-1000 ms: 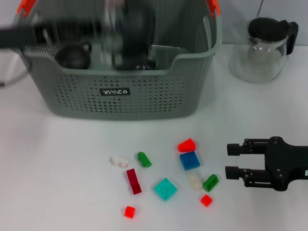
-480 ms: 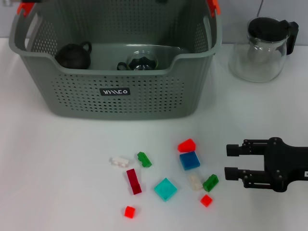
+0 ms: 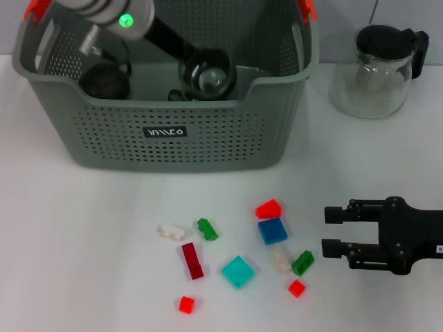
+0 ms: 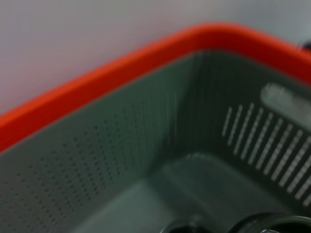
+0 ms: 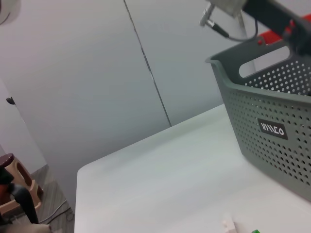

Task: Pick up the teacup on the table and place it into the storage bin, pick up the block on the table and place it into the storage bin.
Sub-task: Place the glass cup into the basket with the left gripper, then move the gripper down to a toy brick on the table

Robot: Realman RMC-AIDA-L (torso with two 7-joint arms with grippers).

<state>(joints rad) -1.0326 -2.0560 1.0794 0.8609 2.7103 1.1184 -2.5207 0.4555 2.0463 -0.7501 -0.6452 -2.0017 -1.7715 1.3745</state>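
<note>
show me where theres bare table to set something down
Bare table lies left of the white block, below the storage bin, and between the bin and the glass pot. The block cluster around the teal block, beside the right end effector, is crowded.

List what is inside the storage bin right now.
Inside the storage bin: a dark round teapot at its left, a small glass teapot at the middle, and the left gripper, reaching down to the glass one. The arm and the front wall cover part of the glass teapot.

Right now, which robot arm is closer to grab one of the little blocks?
The right arm, probably. Its gripper hovers open above the table beside the green block, while the left gripper is inside the storage bin.
</note>
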